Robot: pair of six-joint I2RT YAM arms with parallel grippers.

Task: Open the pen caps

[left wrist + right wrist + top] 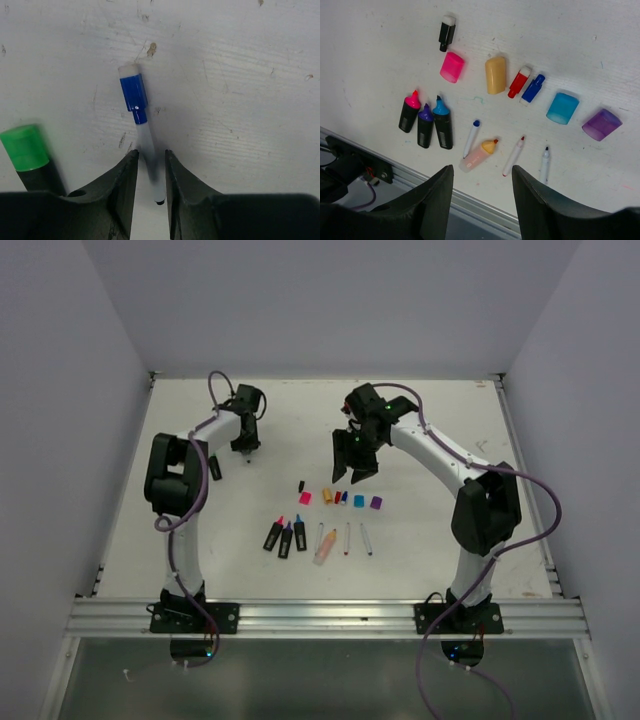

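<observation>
I am looking through the left wrist camera. The left claw (pixel 151 152) is straddling a thin white barrel (pixel 146 142) that is lying on the table (pixel 240 100), with one finger standing close on each side. They are sitting so near the barrel that I cannot tell whether they are pinching it or stopping just short. The dark blue cap (pixel 133 93) is sitting on the barrel's far end, beyond the fingertips. To the left, a green cap (pixel 24 147) is sitting on a black barrel (pixel 42 180), apart from the white one.

The right claw (pixel 482 172) is hanging half open, with nothing held between its fingers. Beneath it, loose caps are lying in a rough row: pink cap (pixel 452 67), orange cap (pixel 495 75), red cap (pixel 519 82), loose blue cap (pixel 533 88), cyan cap (pixel 562 108) and purple cap (pixel 601 124). A black cap (pixel 445 36) is lying beyond the pink one. Nearer the table's edge, three uncapped highlighters (pixel 425 127), a peach barrel (pixel 475 157) and thin white pens (pixel 470 140) are lying side by side.
</observation>
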